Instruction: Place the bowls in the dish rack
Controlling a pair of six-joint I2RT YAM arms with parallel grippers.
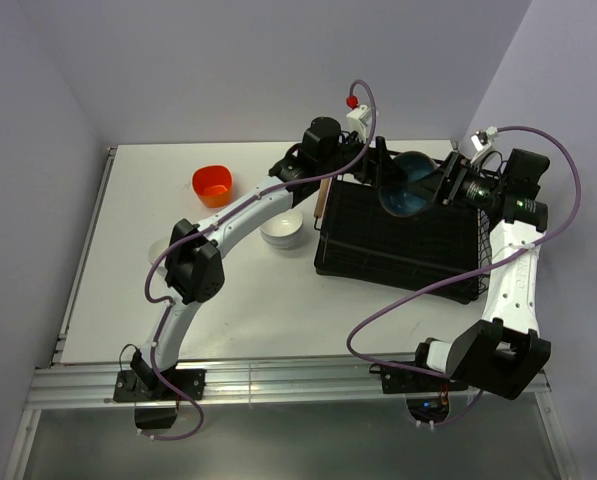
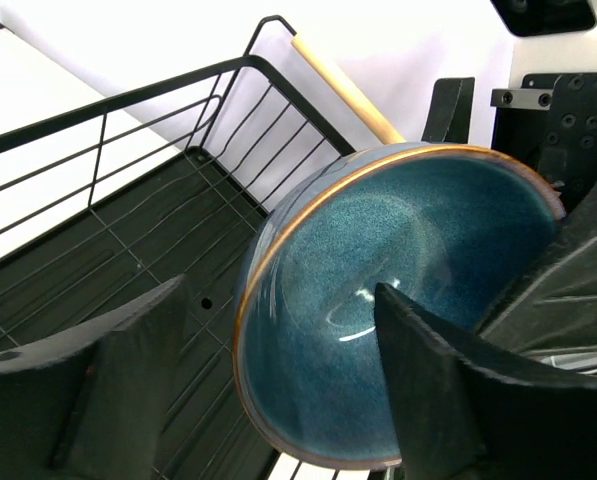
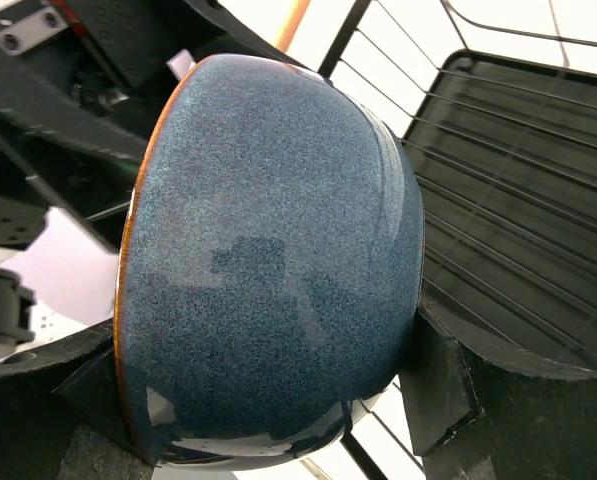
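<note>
The right tool (image 3: 258,385) grips the blue bowl (image 3: 268,240) on edge between its fingers, the left tool (image 2: 278,295) seemingly spread loose about the rim, with the dish rack (image 2: 158,210) beyond both.

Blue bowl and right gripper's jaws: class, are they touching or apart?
Touching. The right wrist view shows the blue bowl pressed between the jaws of the right gripper, one at its rim, one against its base.

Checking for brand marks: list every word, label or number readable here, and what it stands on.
None can be read: no word, number or logo shows on the blue bowl, the rack, the orange bowl or the white bowl.
</note>
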